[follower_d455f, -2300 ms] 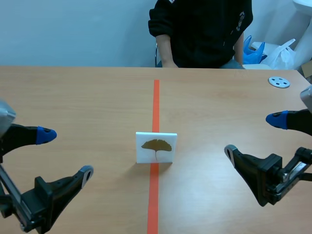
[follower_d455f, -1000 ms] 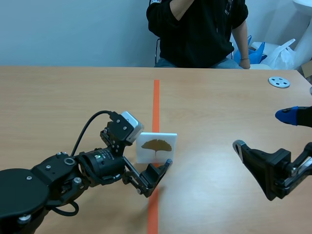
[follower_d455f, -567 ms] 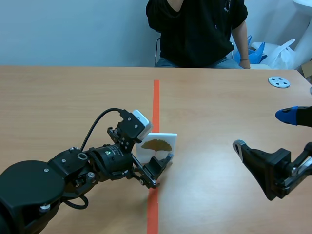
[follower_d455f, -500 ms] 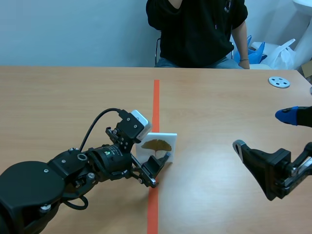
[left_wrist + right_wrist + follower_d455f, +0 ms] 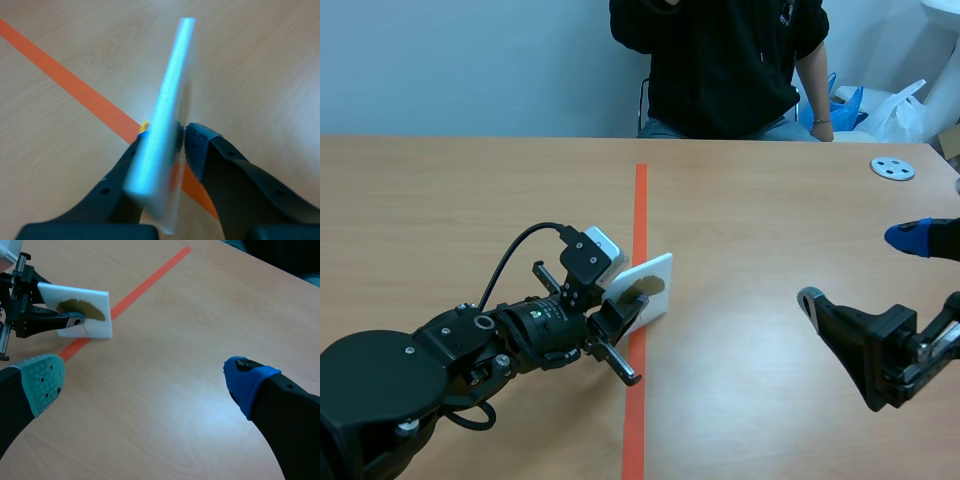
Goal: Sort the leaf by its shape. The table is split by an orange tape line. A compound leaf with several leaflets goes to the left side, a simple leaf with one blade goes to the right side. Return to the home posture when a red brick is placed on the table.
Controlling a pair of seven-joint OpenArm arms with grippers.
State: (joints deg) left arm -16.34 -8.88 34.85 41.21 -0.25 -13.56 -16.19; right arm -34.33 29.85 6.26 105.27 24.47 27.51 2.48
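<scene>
A white card (image 5: 653,283) bearing one fan-shaped yellow-green leaf is tilted over the orange tape line (image 5: 640,200) near the table's middle. My left gripper (image 5: 621,318) is shut on the card's lower edge. In the left wrist view the card (image 5: 166,115) shows edge-on, pinched between the two fingers of the left gripper (image 5: 170,139). In the right wrist view the card (image 5: 85,310) shows its leaf face, far ahead of my right gripper (image 5: 145,377). The right gripper (image 5: 858,272) stands open at the table's right side, with nothing between its fingers.
A person in a black top (image 5: 720,60) sits across the table. A small grey disc (image 5: 892,168) lies at the far right. Blue and white bags (image 5: 880,105) stand behind the table's right corner.
My left gripper closed on the card's lower edge and the card turned and tipped from facing the camera to slanting. The right arm has not moved.
</scene>
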